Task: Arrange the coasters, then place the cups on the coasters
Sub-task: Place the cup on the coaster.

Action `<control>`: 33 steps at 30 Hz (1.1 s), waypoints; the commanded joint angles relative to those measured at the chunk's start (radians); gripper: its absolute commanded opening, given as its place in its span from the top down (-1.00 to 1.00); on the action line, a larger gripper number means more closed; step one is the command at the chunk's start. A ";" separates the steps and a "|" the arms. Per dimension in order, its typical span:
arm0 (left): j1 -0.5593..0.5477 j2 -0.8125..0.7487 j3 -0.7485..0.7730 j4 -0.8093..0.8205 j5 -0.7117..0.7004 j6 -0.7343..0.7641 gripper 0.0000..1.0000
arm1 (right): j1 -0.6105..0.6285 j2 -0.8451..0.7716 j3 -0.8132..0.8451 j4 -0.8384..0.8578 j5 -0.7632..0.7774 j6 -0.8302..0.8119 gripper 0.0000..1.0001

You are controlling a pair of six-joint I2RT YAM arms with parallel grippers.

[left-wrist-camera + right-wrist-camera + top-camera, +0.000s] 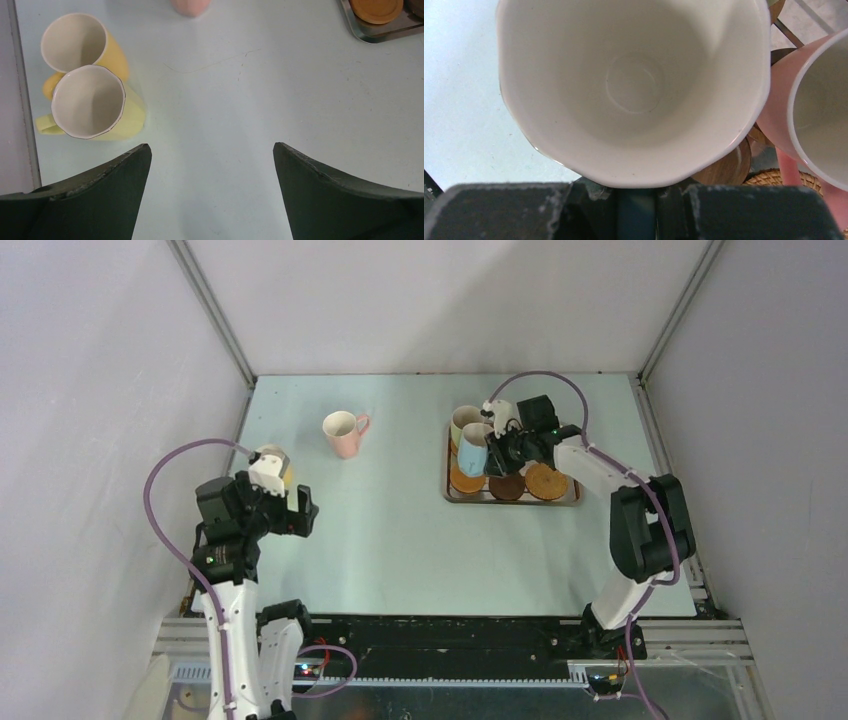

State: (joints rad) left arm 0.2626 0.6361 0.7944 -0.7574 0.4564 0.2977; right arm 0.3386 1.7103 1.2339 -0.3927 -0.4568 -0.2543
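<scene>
Top external: right hand (497, 453) grips light blue cup (473, 454) at steel tray (446, 480).
My left hand (211, 147) hangs released.

1. Top view: bright, even, diffuse light from above. The counter (400, 540) reads pale mint with no glare, and shadows are soft and short.
2. The back wall (440, 310) carries a brighter diagonal band, while the bottom strip of that frame is dimmer.
3. Left wrist view: sharp. The yellow cups (90, 100) throw a faint yellow tint onto the counter, and the left fingers (100, 200) are near-black (little detail in them).
4. Right wrist view: the blue cup (634, 85) fills the frame, its cream inside evenly lit and slightly soft. The right fingers (499, 210) are dark, and the pink cup (814, 110) is cropped at the edge.
</scene>
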 commanded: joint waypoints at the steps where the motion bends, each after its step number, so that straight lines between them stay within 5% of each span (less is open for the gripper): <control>1: 0.007 0.012 0.012 0.026 0.018 0.021 -0.99 | 0.005 0.009 0.012 0.111 0.011 0.017 1.00; 33: 0.007 -0.015 0.005 0.035 0.001 0.017 -0.99 | 0.052 0.111 0.039 0.065 0.040 -0.026 1.00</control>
State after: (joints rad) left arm 0.2626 0.6327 0.7944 -0.7570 0.4553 0.2974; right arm 0.3809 1.8160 1.2308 -0.3634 -0.4114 -0.2642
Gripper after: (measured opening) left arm 0.996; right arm 0.220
